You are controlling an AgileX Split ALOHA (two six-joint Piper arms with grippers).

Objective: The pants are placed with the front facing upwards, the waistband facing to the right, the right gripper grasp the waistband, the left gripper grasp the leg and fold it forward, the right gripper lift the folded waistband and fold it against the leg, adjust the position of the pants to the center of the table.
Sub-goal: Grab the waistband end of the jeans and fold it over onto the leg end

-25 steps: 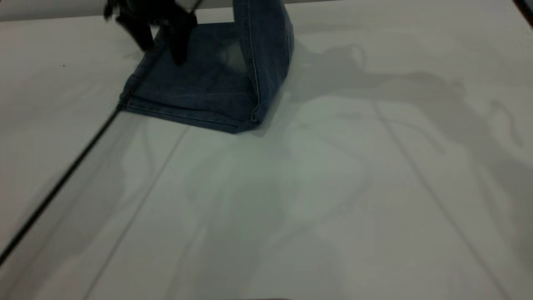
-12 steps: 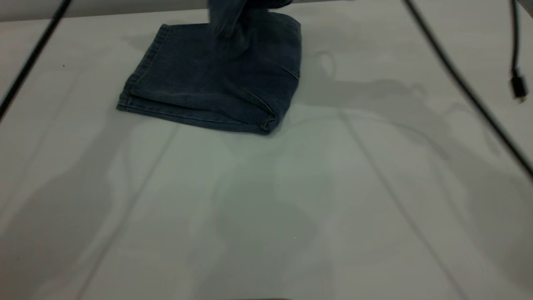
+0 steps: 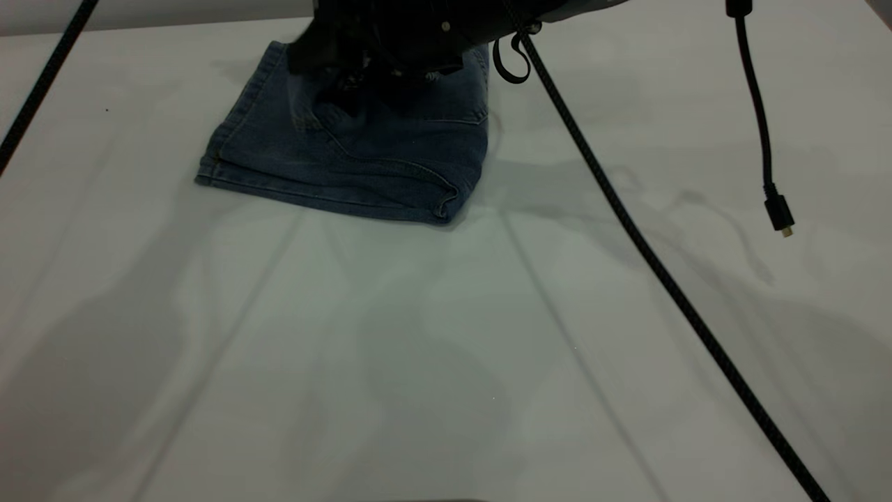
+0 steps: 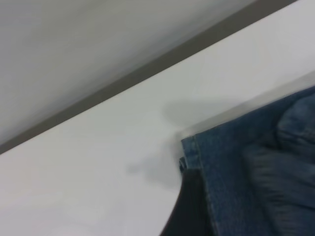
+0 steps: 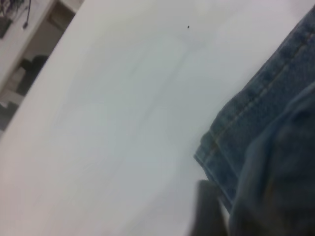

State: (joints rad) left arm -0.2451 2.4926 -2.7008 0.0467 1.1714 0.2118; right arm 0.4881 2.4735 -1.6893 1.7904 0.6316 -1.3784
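White table (image 3: 446, 335) broad and bare toward near edge; folded pants (image 3: 348, 160) far-left beneath right claw (image 3: 376, 77), grip unclear.

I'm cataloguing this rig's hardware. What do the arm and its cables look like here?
Only one black pincer shows, a bulky dark body with small pale screw heads. A thick braided black cable trails from it, a thinner black lead hangs nearby ending in a small plug, and another black cable crosses the far corner.

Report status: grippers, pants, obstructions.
Right gripper low over the pants, fingers hidden. Left gripper out of sight. Pants folded, at the table's far side. Black cable crosses the table.
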